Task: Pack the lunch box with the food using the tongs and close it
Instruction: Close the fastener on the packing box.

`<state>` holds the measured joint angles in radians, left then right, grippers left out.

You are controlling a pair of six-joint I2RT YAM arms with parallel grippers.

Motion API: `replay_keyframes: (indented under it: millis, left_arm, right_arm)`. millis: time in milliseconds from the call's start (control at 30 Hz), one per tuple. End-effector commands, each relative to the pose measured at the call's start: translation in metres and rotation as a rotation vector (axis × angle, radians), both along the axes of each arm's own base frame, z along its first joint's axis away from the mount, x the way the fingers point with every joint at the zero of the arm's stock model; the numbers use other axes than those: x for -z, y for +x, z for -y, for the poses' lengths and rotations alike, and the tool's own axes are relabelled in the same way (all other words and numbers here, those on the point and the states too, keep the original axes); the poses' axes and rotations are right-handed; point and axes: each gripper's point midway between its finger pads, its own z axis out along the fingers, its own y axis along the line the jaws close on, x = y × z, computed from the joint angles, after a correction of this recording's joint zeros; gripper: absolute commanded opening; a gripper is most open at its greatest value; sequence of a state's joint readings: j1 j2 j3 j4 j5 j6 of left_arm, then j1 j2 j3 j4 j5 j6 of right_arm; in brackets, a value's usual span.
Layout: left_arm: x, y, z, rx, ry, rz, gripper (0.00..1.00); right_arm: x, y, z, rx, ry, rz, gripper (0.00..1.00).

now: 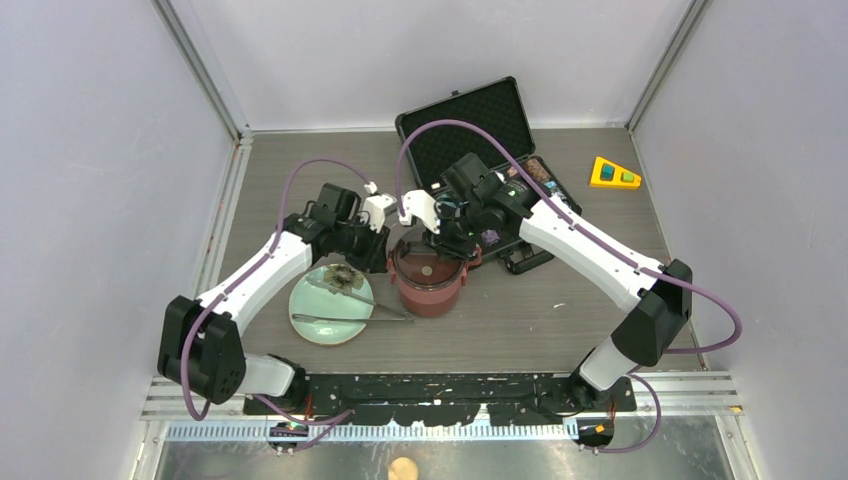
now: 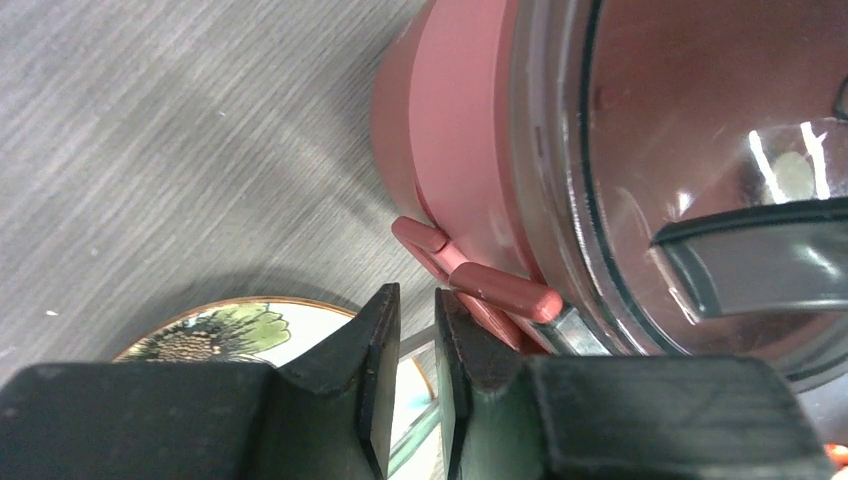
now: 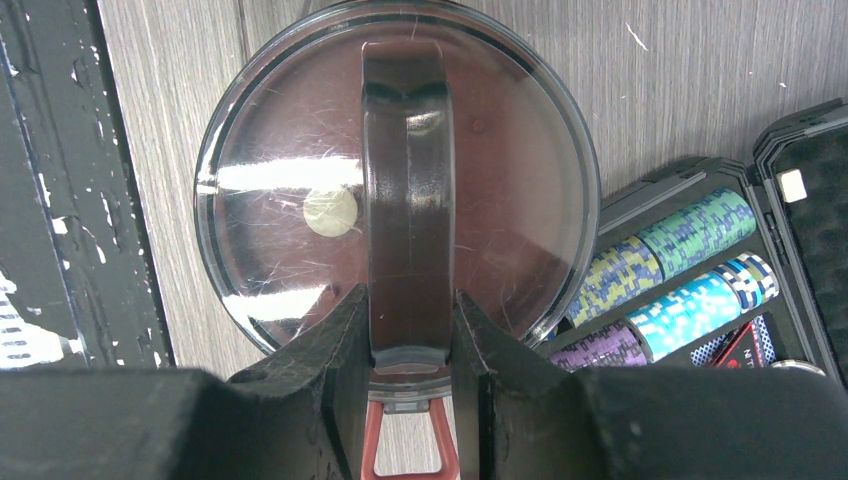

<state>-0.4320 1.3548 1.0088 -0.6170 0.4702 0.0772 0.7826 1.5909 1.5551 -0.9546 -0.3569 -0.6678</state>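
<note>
At table (image 1: pixel 560 310) centre the lunch box (image 1: pixel 428 285) stands lidded, tongs (image 1: pixel 350 318) on the plate (image 1: pixel 305 325) at its eight o'clock; right gripper (image 3: pixel 410 310) clamps the lid handle (image 3: pixel 408 200), left gripper (image 2: pixel 417 310), narrow and empty, beside a seemingly unlatched clip (image 2: pixel 505 290).

Overhead: a flower design printed on the plate (image 1: pixel 335 332), no food. The right arm (image 1: pixel 590 250) covers the near half of the chip case (image 1: pixel 470 125). A yellow wedge (image 1: pixel 614 173) at far right: too small to identify.

Left wrist view: lunch box (image 2: pixel 450 130) cut off at top and right edges. Plate mostly hidden behind the left gripper (image 2: pixel 417 320). The red latch (image 2: pixel 500 290) runs behind one finger; contact there unreadable.

Right wrist view: near end of the lid handle (image 3: pixel 407 200) hidden between the right gripper (image 3: pixel 408 310) fingers. A pale round spot (image 3: pixel 330 212) under the tinted lid: unidentifiable. Chip case cut off at the right edge.
</note>
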Motion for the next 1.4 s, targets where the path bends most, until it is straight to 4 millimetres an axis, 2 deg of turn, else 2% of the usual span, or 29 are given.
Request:
replay_keyframes:
  millis: [0,100,233,367,633,1033,1233,1367]
  left_arm:
    - [-0.025,-0.002,0.041,0.048,-0.198,0.001,0.21]
    - [-0.029,-0.004,0.049,0.059,-0.214,0.001,0.18]
    - [-0.031,-0.016,0.064,0.108,-0.212,0.013,0.17]
    - [-0.031,-0.018,0.071,0.113,-0.231,-0.006,0.14]
    - [-0.048,-0.025,0.089,0.100,-0.368,-0.077,0.13]
    - [-0.047,-0.042,0.110,0.105,-0.419,-0.203,0.11]
    - [-0.044,-0.039,0.098,0.017,-0.400,-0.234,0.12]
    - [-0.034,-0.028,0.071,-0.064,-0.276,-0.153,0.14]
  right_arm:
    - [0.055,-0.030,0.022,-0.020,-0.175,-0.180,0.01]
    - [0.057,-0.031,0.023,-0.023,-0.181,-0.185,0.01]
    - [0.059,-0.030,0.022,-0.030,-0.184,-0.190,0.00]
    - [0.062,-0.031,0.020,-0.034,-0.186,-0.199,0.01]
    - [0.074,-0.037,0.023,-0.047,-0.207,-0.227,0.01]
    - [0.087,-0.038,0.021,-0.041,-0.213,-0.250,0.01]
    - [0.091,-0.039,0.025,-0.037,-0.226,-0.248,0.01]
    - [0.091,-0.038,0.028,-0.028,-0.235,-0.240,0.01]
